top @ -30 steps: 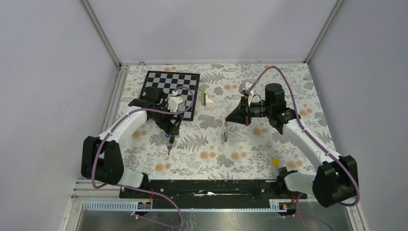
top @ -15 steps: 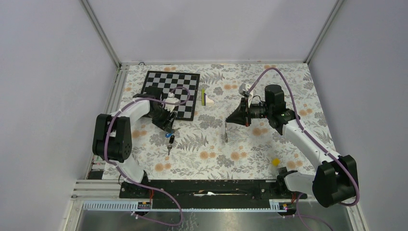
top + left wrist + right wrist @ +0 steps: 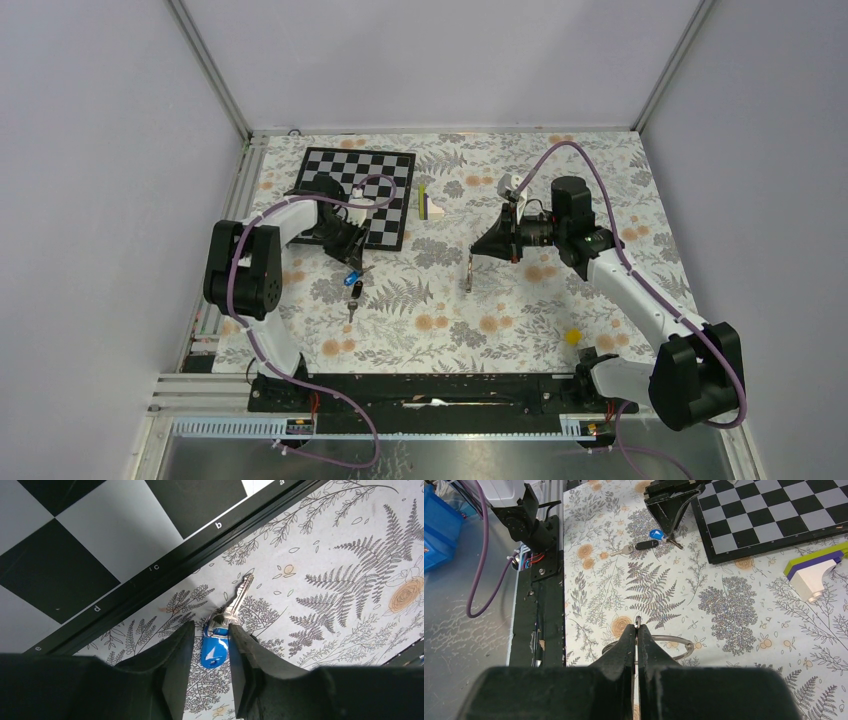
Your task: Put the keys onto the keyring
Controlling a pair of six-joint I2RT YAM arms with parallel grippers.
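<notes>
Only arcs of the keyring show either side of the right claw; its middle lies hidden behind the closed fingers. Seen from above, it shows as a thin silvery strip.

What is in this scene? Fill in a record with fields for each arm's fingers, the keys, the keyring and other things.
left fingers: open, astride the blue key's head
right fingers: shut on the keyring
blue key: flat on the floral cloth, by the chessboard
black key: on the cloth beside the blue key, not gripped
other: yellow block near the right arm's base
</notes>
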